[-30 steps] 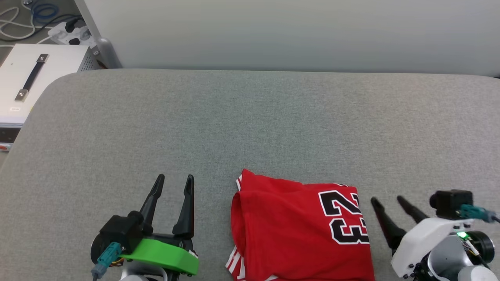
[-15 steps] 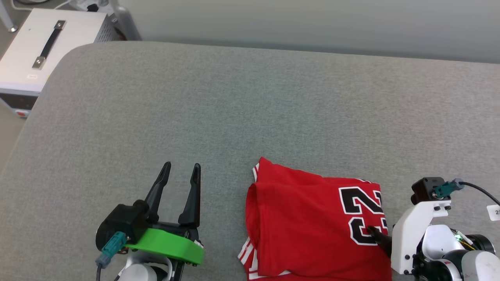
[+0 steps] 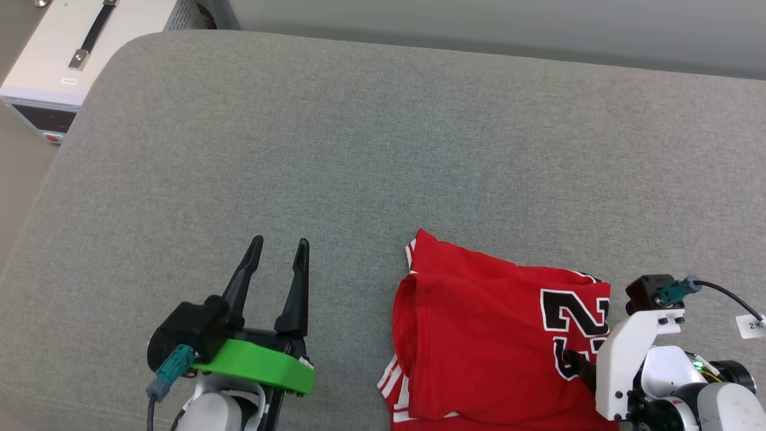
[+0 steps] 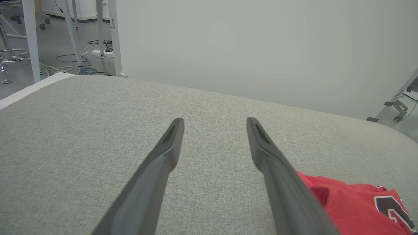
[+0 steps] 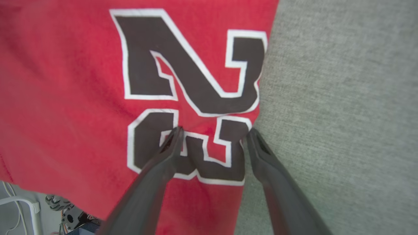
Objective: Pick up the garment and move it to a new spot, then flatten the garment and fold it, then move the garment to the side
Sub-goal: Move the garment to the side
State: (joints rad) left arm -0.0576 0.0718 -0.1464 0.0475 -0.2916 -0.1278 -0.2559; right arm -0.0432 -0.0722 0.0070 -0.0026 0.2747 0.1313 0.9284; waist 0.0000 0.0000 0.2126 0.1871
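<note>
Within the last second the right end effector [image 5: 214,135] has swung from hovering over the desk [image 3: 359,149] just right of the garment [image 3: 479,335] to pointing down at its right edge. Its fingers are apart: one tip presses the "23" print [image 5: 192,81], the other sits at the fabric's border, with nothing pinched yet. The garment lies folded at the near right of the desk; its apparent drift is the head camera turning. The left end effector [image 3: 280,240] has stayed spread and empty, to the garment's left. This looks like the start of the pickup; closing on that edge should come next.
</note>
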